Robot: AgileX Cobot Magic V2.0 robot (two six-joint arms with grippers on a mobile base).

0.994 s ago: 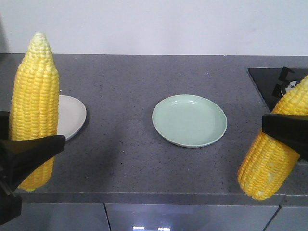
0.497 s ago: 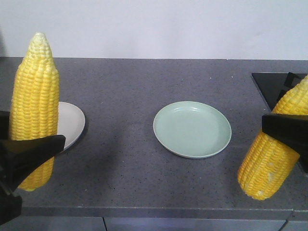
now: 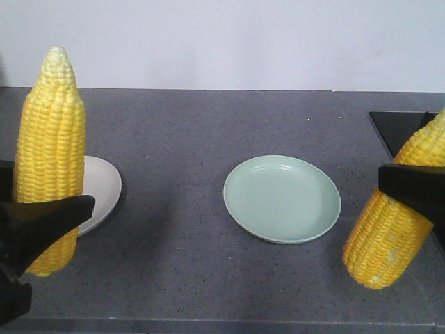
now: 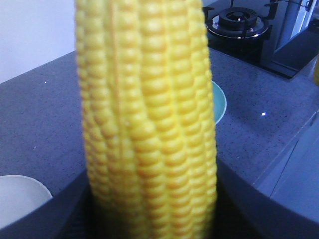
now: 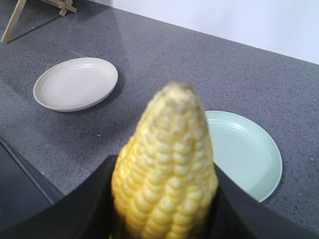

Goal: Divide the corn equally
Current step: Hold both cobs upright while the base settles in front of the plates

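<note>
My left gripper (image 3: pixel 35 223) is shut on an upright corn cob (image 3: pixel 50 153), its pale tip pointing up; in the left wrist view that cob (image 4: pixel 149 124) fills the middle between the dark jaws. On the right, my right gripper (image 3: pixel 414 191) is shut on a second corn cob (image 3: pixel 389 243) that tilts to the right; the right wrist view shows it (image 5: pixel 167 174) clamped between black fingers (image 5: pixel 79 209). A pale green plate (image 3: pixel 281 198) lies empty mid-counter. An empty white plate (image 3: pixel 101 191) sits at the left, partly behind the left cob.
A black gas hob (image 3: pixel 400 125) lies at the counter's right end, with a burner (image 4: pixel 239 22) in the left wrist view. The counter's front edge (image 3: pixel 222 321) runs along the bottom. A wooden stand's leg (image 5: pixel 15 20) shows far left in the right wrist view.
The counter, plates and hob have slid lower and nearer in the front view, as the view moves toward the counter. Both grippers keep their cobs in the same pose.
</note>
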